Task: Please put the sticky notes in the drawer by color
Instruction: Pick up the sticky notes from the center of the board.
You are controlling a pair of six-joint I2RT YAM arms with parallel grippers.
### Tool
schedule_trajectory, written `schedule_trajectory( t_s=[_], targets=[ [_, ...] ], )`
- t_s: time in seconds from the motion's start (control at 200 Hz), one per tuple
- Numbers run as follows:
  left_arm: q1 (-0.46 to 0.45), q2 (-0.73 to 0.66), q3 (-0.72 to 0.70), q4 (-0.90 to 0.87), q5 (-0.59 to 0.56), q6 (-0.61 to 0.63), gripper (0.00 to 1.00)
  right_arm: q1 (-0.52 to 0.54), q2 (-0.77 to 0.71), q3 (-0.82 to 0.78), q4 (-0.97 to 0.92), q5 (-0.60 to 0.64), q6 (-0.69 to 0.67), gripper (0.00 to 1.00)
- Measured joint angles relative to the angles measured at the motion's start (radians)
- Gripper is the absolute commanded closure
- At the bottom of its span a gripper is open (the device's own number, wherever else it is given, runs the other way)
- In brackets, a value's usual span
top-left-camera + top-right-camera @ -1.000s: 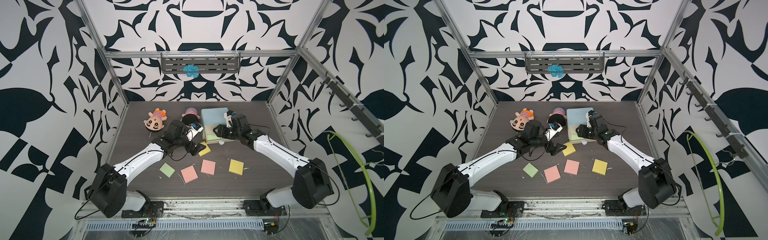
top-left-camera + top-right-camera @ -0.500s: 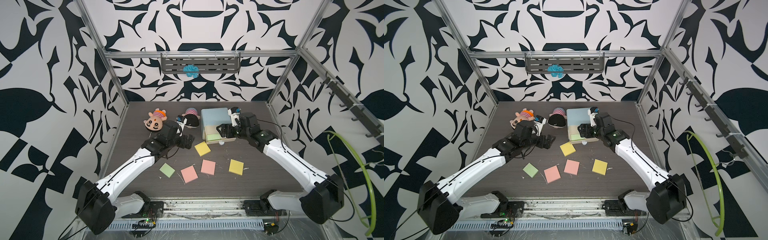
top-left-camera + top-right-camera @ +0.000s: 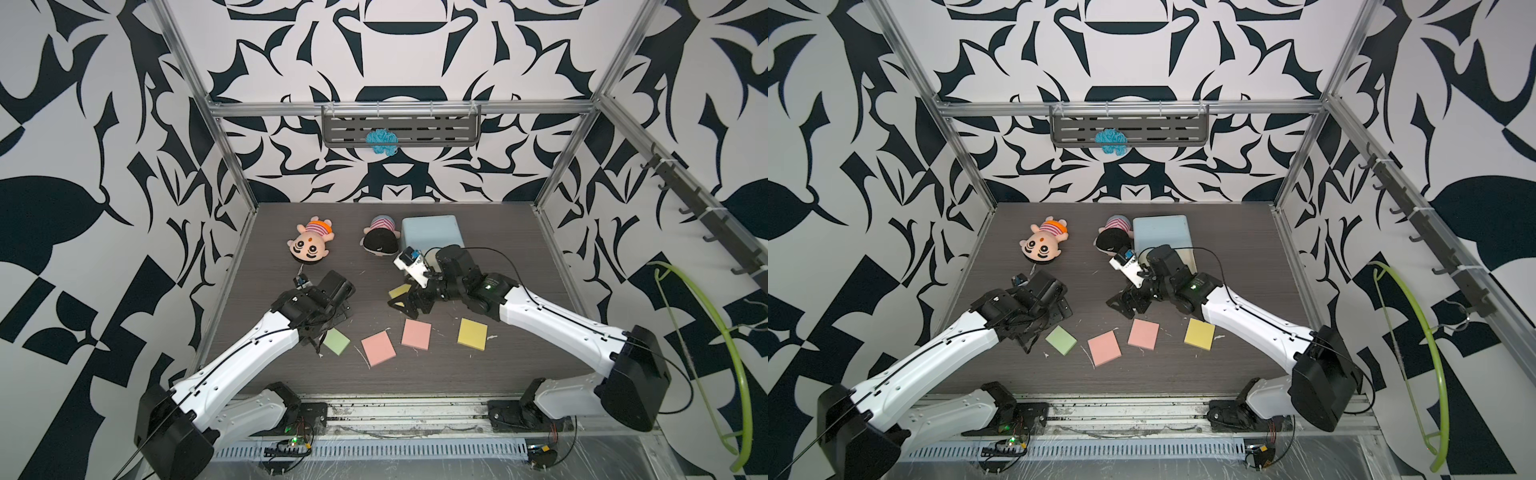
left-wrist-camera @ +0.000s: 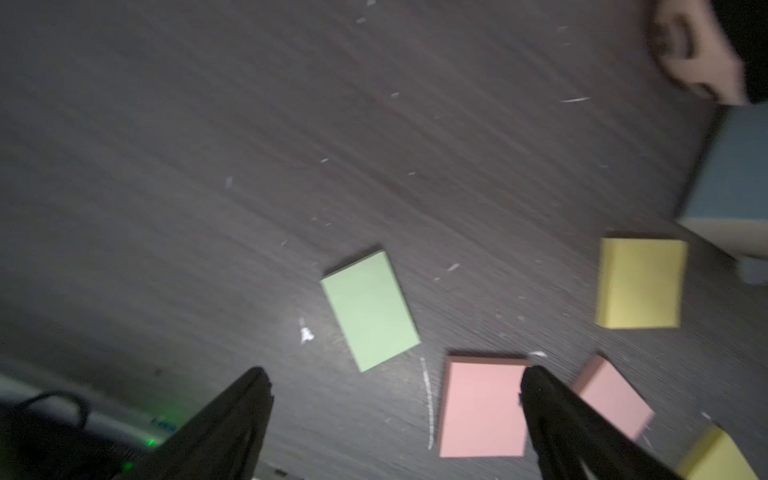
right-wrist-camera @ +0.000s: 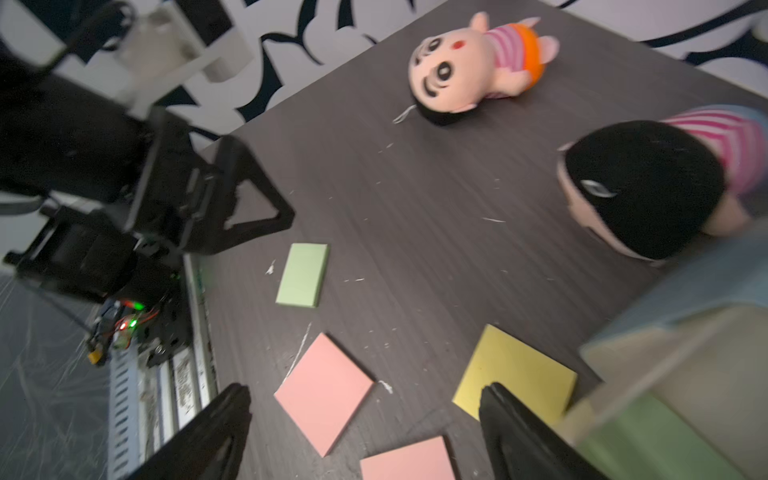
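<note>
Five sticky notes lie on the dark table: green, two pink, yellow, and another yellow half hidden under my right arm. A further green pad lies in the open cream tray of the drawer, whose front my right arm hides in both top views. My left gripper is open and empty above the table beside the green note. My right gripper is open and empty over the pink notes, next to the yellow one.
Two plush dolls lie at the back, one face-up and one dark-haired against the drawer's side. A grey wall shelf holds a blue tuft. The metal rail runs along the table's front edge.
My right gripper has opened, left the drawer and drawn back toward the front over the yellow note. My left arm has pulled back from the yellow note toward the green one.
</note>
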Motion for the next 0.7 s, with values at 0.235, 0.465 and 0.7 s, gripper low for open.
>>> schedule_trajectory(
  t_s=[0.235,0.465,0.7],
  targets=[
    [0.000,0.147,-0.026,-0.066,-0.007,-0.188,0.01,0.085,0.054,-0.031,0.050,-0.077,-0.078,0.08],
    [0.000,0.290,-0.040,0.005,0.014,-0.254,0.01,0.086,0.058,-0.064,0.090,-0.084,-0.084,0.08],
    [0.000,0.389,-0.037,0.094,0.040,-0.256,0.01,0.086,0.058,-0.064,0.100,-0.071,-0.095,0.08]
  ],
)
